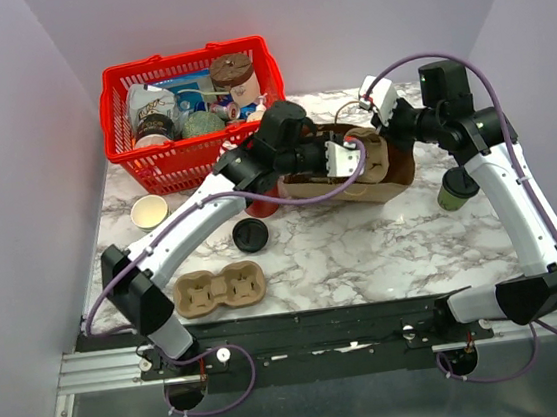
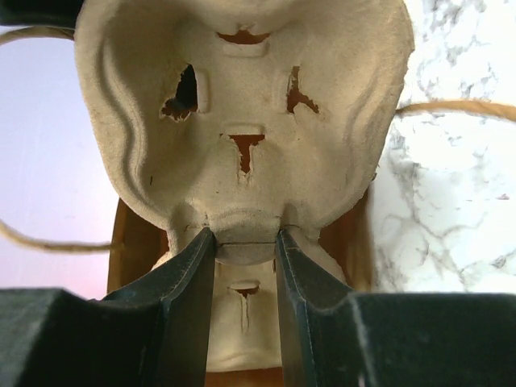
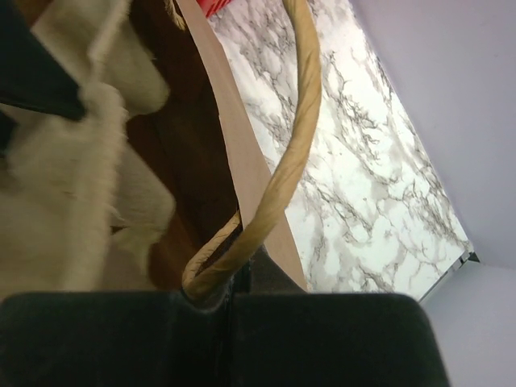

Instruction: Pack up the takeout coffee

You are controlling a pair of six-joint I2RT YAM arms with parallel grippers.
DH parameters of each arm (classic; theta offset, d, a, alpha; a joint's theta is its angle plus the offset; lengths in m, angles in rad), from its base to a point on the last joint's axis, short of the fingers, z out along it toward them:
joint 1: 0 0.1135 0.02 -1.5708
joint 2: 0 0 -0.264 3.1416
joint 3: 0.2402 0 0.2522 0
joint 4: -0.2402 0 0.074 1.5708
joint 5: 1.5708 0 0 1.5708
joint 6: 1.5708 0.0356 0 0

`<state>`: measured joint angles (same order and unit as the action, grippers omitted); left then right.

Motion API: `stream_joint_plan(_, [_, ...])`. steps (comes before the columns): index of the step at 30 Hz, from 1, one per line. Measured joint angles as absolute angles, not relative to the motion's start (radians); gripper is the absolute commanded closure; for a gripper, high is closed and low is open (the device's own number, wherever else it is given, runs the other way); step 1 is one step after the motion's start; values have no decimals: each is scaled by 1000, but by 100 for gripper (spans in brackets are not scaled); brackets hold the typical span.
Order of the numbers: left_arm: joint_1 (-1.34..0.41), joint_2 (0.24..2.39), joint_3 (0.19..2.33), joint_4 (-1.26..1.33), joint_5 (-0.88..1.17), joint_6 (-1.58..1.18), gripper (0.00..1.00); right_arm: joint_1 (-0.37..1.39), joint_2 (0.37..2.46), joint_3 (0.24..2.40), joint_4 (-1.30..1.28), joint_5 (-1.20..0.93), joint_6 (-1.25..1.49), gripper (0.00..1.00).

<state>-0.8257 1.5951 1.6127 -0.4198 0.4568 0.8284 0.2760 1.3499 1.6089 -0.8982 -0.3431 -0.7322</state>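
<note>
Covering the whole scene, a marbled surface was seen, with a red basket of mixed goods set at its far left corner. A brown paper bag was stood upright near the middle. A pulp carrier was held at the bag's mouth, partly within it. Its central ridge was gripped between the fingers of the left claw. A second carrier was left flat on the near left. The coffee was stood upright on the surface to the right of the bag, apart from it, beside the right arm and touched by neither claw. A loose black lid was left in front of the bag. The bag's twine handle was pinched in the closed right claw.
</note>
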Motion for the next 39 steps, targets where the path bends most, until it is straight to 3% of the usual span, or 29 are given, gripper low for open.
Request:
stream_joint_plan(9, [-826,1813,1885,-648,453,889,100,276,1350,1609,-901,-351,-708,100])
stream_joint_plan(23, [-840,1716,1662,-639,350,939,100,276,1365,1653,-923,-361,-673,100])
stream_joint_plan(39, [-928,1830,1728,-632,67,989,100,338,1374,1684,-966,-364,-652,99])
